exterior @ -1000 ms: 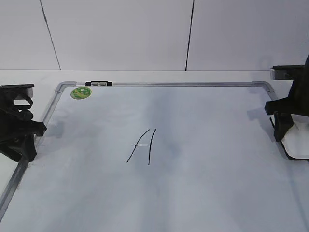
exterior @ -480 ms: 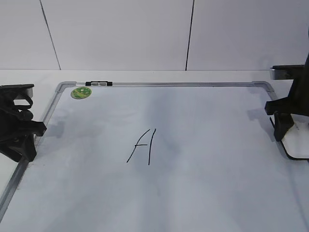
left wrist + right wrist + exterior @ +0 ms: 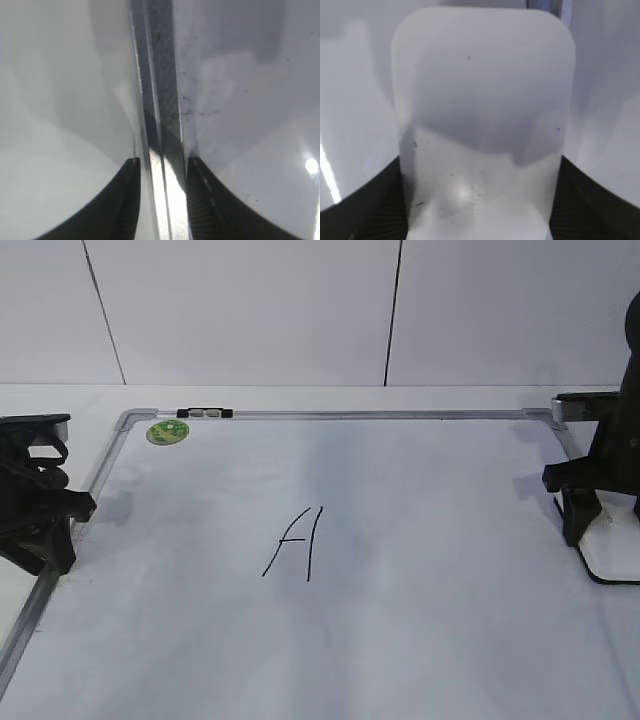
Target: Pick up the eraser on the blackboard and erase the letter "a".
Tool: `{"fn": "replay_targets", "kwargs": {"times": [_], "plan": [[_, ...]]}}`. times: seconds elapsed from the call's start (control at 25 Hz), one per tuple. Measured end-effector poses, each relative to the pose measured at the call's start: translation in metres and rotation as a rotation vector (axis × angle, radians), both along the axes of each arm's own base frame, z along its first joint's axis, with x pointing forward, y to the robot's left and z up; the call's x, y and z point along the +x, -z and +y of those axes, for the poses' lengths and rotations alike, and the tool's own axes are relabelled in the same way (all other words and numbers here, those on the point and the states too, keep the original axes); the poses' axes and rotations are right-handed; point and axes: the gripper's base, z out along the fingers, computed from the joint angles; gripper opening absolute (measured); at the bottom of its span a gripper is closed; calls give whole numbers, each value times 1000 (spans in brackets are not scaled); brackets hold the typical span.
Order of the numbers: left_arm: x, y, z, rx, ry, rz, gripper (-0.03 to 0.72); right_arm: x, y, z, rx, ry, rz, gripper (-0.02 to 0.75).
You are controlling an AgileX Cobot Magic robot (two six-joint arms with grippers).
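Shifting left since earlier: right gripper [image 3: 590, 530], jaws flanking eraser [image 3: 482, 125].

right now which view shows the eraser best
The right wrist view: the eraser fills the frame, its white top sitting between the right gripper fingers. The exterior view catches only a white sliver with a dark edge at the right border, partly behind the gripper. The left wrist view shows none of it.
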Motion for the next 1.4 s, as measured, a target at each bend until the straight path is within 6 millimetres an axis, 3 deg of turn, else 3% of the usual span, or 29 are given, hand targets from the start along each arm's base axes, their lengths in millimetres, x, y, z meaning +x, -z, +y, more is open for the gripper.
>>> {"fn": "replay_targets", "kwargs": {"times": [0.28, 0.6, 1.4], "plan": [[0, 0, 0, 0, 0, 0, 239, 1, 0, 0, 3, -17, -12, 530], [0, 0, 0, 0, 0, 0, 239, 1, 1, 2, 26, -41, -6, 605], [0, 0, 0, 0, 0, 0, 239, 1, -3, 3, 46, -55, -15, 614]]}}
